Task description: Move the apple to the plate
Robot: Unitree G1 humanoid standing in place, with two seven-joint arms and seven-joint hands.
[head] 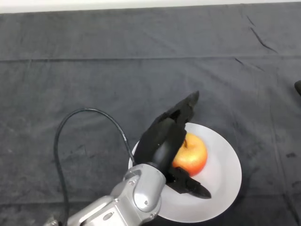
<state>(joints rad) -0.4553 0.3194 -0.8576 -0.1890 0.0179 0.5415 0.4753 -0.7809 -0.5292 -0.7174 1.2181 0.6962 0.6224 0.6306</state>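
Observation:
A red and yellow apple rests on the white plate at the lower middle of the table, near the plate's middle. My left hand reaches over the plate's left rim. Its fingers stretch straight along the apple's upper left side and its thumb lies below the apple. The apple sits in the gap between them. The hand is open, and it hides the apple's left side.
The dark cloth covers the whole table. A pale strip of the far edge shows along the top. A small dark object shows at the right edge.

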